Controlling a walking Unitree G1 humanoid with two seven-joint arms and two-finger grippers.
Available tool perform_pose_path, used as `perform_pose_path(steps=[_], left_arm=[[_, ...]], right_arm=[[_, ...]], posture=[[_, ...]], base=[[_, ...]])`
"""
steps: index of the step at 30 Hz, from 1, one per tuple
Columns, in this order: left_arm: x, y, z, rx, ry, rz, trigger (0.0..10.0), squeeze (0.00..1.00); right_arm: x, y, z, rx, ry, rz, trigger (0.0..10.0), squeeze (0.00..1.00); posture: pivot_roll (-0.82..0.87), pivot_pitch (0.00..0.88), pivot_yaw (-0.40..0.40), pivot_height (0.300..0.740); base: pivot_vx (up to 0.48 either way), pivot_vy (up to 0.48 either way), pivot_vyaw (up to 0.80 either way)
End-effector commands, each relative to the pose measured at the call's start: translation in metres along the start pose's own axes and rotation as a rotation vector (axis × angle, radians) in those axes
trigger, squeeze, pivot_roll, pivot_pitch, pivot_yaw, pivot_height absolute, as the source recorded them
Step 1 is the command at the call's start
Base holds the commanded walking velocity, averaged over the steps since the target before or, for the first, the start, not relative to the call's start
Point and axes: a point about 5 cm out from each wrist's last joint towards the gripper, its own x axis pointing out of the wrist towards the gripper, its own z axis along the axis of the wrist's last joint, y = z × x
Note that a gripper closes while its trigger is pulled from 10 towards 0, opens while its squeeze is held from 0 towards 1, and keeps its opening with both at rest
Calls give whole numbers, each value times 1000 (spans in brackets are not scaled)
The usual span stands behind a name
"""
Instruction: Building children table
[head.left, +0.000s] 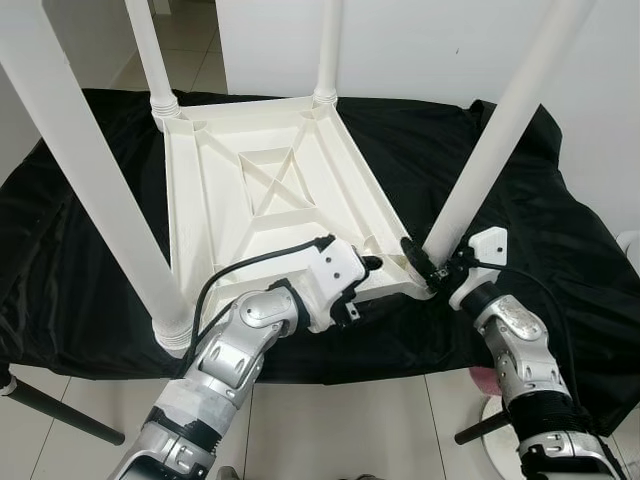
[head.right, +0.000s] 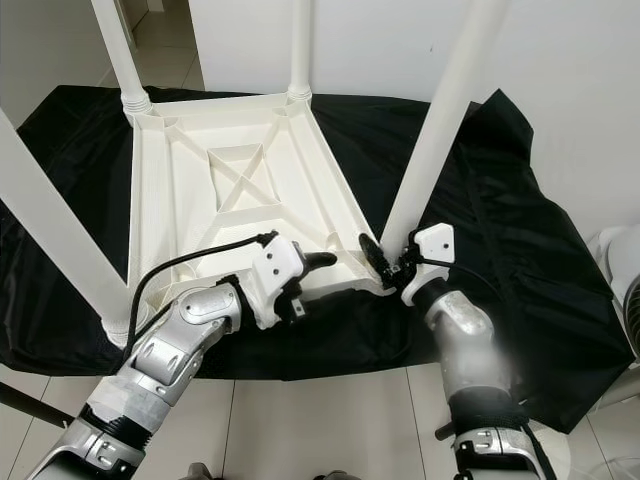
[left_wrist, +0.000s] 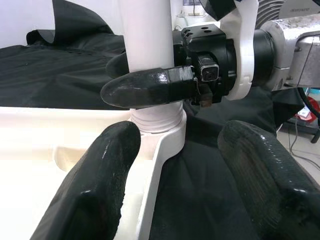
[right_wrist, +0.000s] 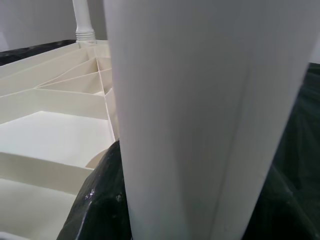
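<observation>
A white plastic children's table (head.left: 270, 190) lies upside down on a black cloth, its legs pointing up. My right gripper (head.left: 425, 265) is shut on the near right leg (head.left: 495, 140) just above its socket; in the right wrist view that leg (right_wrist: 200, 115) stands between the black fingers (right_wrist: 100, 205). My left gripper (left_wrist: 175, 170) is open, its two fingers (left_wrist: 90, 185) on either side of the table's corner below that same socket. In the left eye view the left gripper (head.left: 368, 265) rests at the table's near edge, close beside the right one.
The black cloth (head.left: 560, 230) covers the low surface under the table and hangs over its front edge. Three other legs stand at near left (head.left: 100, 190), far left (head.left: 150, 50) and far right (head.left: 328, 50). A white wall lies behind, tiled floor (head.left: 330, 430) in front.
</observation>
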Motion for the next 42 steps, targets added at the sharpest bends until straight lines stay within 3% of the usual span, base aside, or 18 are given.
perform_pose_path(steps=[1, 3, 4, 7, 13, 15, 19, 23, 31, 37, 38, 41, 42], left_arm=[[1, -5, -4, 12, 21, -28, 10000, 0], [1, -6, -5, 14, 23, -28, 10000, 0], [1, -6, -5, 16, 23, -28, 10000, 0], [1, -8, -6, 20, 23, -32, 10000, 0], [1, -9, -6, 19, 23, -35, 10000, 0], [2, -11, -7, 10, 23, -34, 10000, 0], [2, -12, -8, 6, 23, -33, 10000, 0], [4, -9, -6, 13, 21, -25, 10000, 0], [3, -6, -5, 15, 20, -4, 10000, 0], [2, -8, -7, 12, 23, -6, 10000, 0], [2, -9, -7, 11, 24, -9, 10000, 0], [2, -9, -7, 11, 25, -10, 10000, 0], [2, -9, -7, 11, 25, -10, 10000, 0]], right_arm=[[-6, 2, -10, 40, 33, 13, 0, 0], [-8, 1, -11, 61, 32, -5, 0, 0], [-9, 0, -11, 75, 31, -25, 10000, 0], [-10, 1, -11, 110, 19, -69, 10000, 0], [-9, 1, -14, 93, 53, -157, 10000, 0], [-4, 5, -14, 103, 73, -304, 10000, 0], [-1, 12, -13, 140, 67, -391, 10000, 0], [-2, 27, -17, 214, 96, -634, 10000, 0], [-2, 53, -19, 261, 110, -799, 10000, 0], [-1, 52, -13, 238, 91, -763, 10000, 0], [-2, 51, -11, 246, 75, -743, 10000, 514], [-3, 50, -10, 245, 68, -741, 10000, 514], [-2, 52, -7, 237, 51, -702, 10000, 1000]], posture=[[-29, 62, -24, 740], [-29, 61, -24, 740], [-28, 59, -29, 740], [-27, 60, -34, 740], [-27, 59, -33, 740], [-29, 56, -33, 740], [-30, 57, -32, 740], [-28, 61, -44, 740], [-21, 64, -60, 740], [-25, 65, -60, 740], [-23, 65, -62, 740], [-23, 65, -62, 740], [-23, 64, -63, 740]], base=[[0, 0, 0], [0, 0, 0], [0, 0, 0], [0, 0, 0], [0, 0, 0], [0, 0, 0], [0, 0, 0], [0, 0, 0], [0, 0, 0], [0, 0, 0], [0, 0, 0], [0, 0, 0], [0, 0, 0]])
